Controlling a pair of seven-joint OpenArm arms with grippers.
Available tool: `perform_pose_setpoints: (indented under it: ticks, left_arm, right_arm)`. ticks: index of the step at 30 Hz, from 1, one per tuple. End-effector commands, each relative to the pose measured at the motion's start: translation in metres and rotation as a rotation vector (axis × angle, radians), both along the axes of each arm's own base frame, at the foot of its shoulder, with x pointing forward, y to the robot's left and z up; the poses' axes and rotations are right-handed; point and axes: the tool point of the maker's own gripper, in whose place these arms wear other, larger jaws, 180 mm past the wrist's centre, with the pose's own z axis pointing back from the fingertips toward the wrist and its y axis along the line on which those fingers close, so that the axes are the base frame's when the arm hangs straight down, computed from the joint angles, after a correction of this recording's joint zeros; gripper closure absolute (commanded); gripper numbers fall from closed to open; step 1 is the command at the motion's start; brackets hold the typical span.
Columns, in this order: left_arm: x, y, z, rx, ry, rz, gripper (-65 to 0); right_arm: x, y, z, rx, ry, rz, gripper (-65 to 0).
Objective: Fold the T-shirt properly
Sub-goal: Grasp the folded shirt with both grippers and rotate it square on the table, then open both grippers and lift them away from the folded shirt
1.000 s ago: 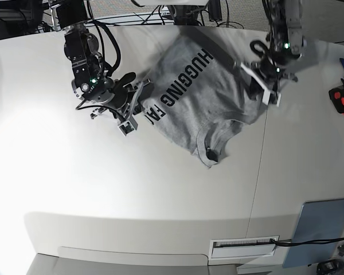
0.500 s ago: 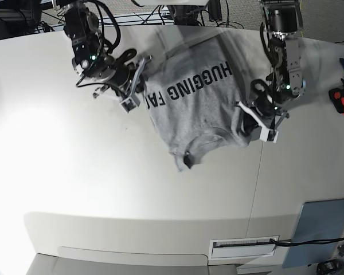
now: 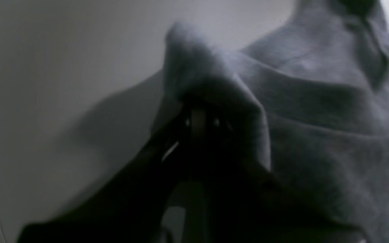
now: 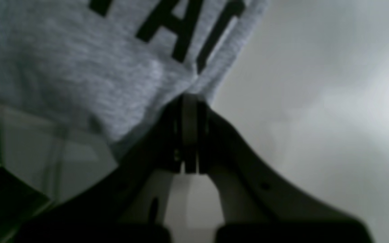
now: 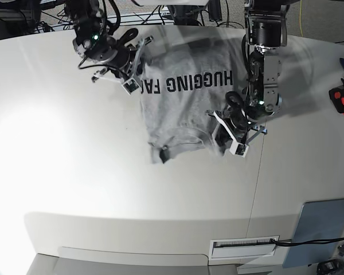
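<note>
Repositioning is the step you have in hand, as I read it: the large heather-grey cotton T-shirt (image 5: pixel 186 106) with its black block lettering hangs stretched between your two arms above the pale, smooth tabletop (image 5: pixel 74 183), not yet laid flat for any fold.

Your right gripper (image 5: pixel 139 64) has its jaws pressed together on the edge of the cloth beside the lettering; in the right wrist view you can see the fabric edge nipped at the fingertips (image 4: pixel 190 101). Your left gripper (image 5: pixel 232 134) is likewise closed on a bunched ridge of grey cloth (the left wrist view is dark, but the fabric plainly wraps over the tips (image 3: pixel 201 111)).

The shirt looks uneven. Its printed side faces up, the text running across the upper part, while the ribbed crew neck (image 5: pixel 172 149) droops low toward the table, and a dark tag or label shows at its edge. The side by the left gripper is gathered and folded under.

For your next move, I would judge you need to draw both arms apart enough to take out the slack, then lower the shirt so it lands flat and square. Watch the bunched corner: it may crease if set down as it is.
</note>
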Motion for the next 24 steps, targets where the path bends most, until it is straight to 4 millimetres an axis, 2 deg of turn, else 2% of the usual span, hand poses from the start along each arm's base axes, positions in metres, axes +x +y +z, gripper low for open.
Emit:
perform_pose_setpoints:
  ticks: [1,9,13,19,24]
  left_arm:
    - [0.016,0.008,0.018,0.009,-0.06,0.009,-0.2]
    - [0.023,0.046,0.03,0.094,-0.092,0.023,-0.2]
    - [0.017,0.065,0.035,0.122,-0.078,0.067,-0.2]
    - [-0.02,0.069,0.032,0.11,-0.049,0.047,-0.2]
    - [-0.064,0.061,0.036,0.104,-0.04,0.014,-0.2]
  right_arm:
    - [0.009,-0.001,0.014,-0.004,-0.058,-0.012,0.0]
    - [0.008,-0.014,0.053,-0.081,-0.176,-0.07,0.0]
    - [0.007,-0.026,0.059,-0.106,-0.186,-0.106,0.0]
    - [0.009,-0.072,0.061,-0.149,-0.178,-0.231,0.0]
    - [-0.007,-0.106,0.059,-0.135,-0.114,-0.329,0.0]
